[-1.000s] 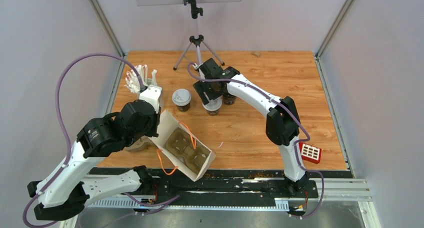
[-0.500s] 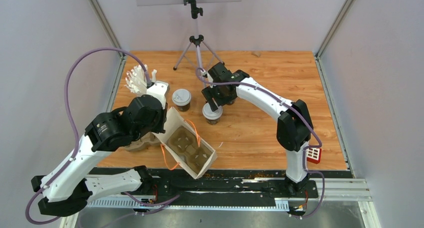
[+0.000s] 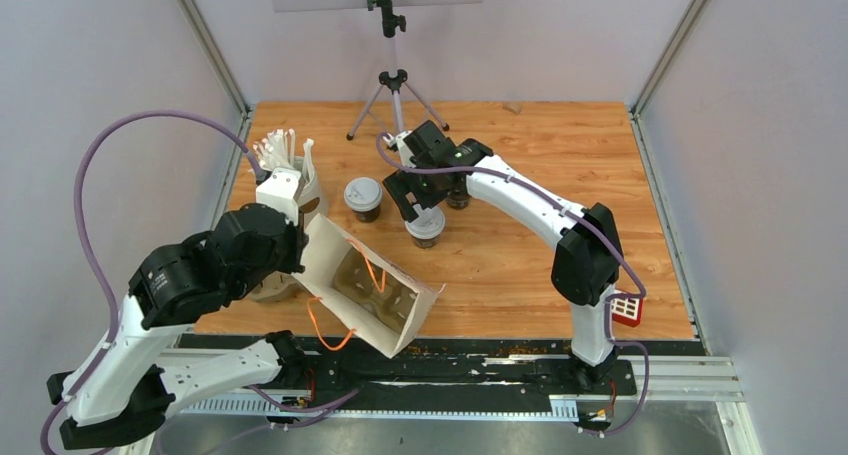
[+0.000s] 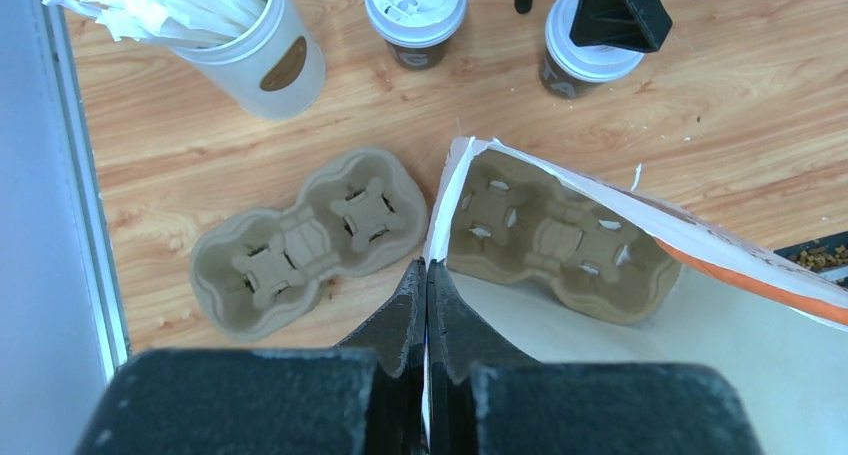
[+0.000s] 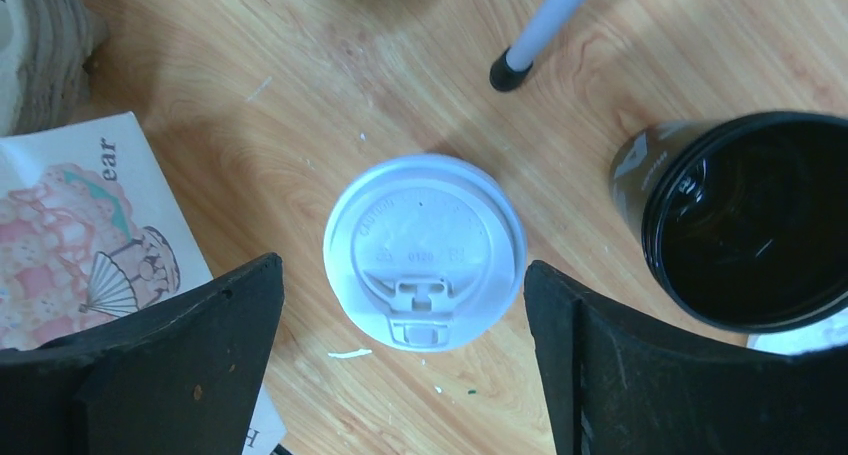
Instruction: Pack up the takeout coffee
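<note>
Two black cups with white lids stand on the table, one [image 3: 363, 197] on the left and one [image 3: 425, 225] in the middle. My right gripper [image 3: 416, 197] hovers open above the middle cup [image 5: 425, 250], one finger [image 5: 170, 365] on each side, not touching it. A third black cup [image 5: 750, 220] without a lid stands just right of it. My left gripper [image 4: 427, 275] is shut on the rim of the white paper bag [image 4: 700, 325], holding its mouth open. A brown carrier tray [image 4: 555, 240] lies inside the bag [image 3: 385, 300].
A second brown tray [image 4: 305, 240] lies on the table left of the bag. A white cup of straws [image 4: 255, 40] stands at the back left. A tripod [image 3: 395, 85] stands behind the cups, one leg [image 5: 545, 25] near the gripper. A red device [image 3: 620, 305] lies at the front right.
My left arm has barely moved. My right gripper swung right, then back left over the middle lidded cup, which now stands slightly nearer.
</note>
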{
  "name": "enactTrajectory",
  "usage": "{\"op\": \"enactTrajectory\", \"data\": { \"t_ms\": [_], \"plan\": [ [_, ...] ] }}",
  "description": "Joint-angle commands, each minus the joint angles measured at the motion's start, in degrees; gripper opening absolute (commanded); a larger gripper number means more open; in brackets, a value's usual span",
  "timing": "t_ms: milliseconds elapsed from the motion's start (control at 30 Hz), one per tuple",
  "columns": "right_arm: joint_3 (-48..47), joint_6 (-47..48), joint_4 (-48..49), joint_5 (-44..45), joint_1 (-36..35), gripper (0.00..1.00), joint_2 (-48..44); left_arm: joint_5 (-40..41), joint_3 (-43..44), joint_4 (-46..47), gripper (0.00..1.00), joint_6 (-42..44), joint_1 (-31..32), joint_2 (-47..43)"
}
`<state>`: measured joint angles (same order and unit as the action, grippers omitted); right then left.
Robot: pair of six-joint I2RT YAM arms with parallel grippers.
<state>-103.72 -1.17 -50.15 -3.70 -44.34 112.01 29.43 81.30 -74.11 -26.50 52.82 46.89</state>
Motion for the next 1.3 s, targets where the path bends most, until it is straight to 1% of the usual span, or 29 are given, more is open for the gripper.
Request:
{"op": "enactTrajectory", "data": {
  "t_ms": [0, 167, 400, 767, 900, 1067, 1267],
  "plan": [
    [-4.18, 3.07, -0.51, 2.14, -1.15, 0.91, 1.92, 1.2, 1.62, 0.53, 0.0, 0.65, -0.18, 0.52],
    [-3.84, 3.51, -0.88, 1.5, -1.19, 0.92, 2.53, -0.65, 0.76, 1.8, 0.0, 1.46, -0.18, -0.13],
    [-3.95, 3.92, -2.36, 3.17, -1.28, 0.92, 3.17, -5.65, -1.87, 5.43, 0.0, 3.55, -0.17, -1.31],
    [-2.72, 3.83, -3.02, 2.74, -1.28, 0.91, 3.72, -5.02, -1.2, 5.44, 0.0, 3.65, -0.17, -0.28],
    [-2.63, 3.74, -3.0, 2.5, -1.19, 0.88, 4.2, -5.38, -1.4, 5.89, 0.0, 3.49, -0.17, -0.09],
    [-2.31, 3.38, -3.24, 2.63, -1.2, 0.89, 4.62, -5.35, -1.38, 5.99, 0.0, 3.48, -0.17, -0.11],
    [-1.85, 3.15, -3.34, 2.99, -1.07, 0.87, 4.8, -5.28, -1.38, 5.9, 0.0, 3.34, -0.17, -0.6]
  ]
}}
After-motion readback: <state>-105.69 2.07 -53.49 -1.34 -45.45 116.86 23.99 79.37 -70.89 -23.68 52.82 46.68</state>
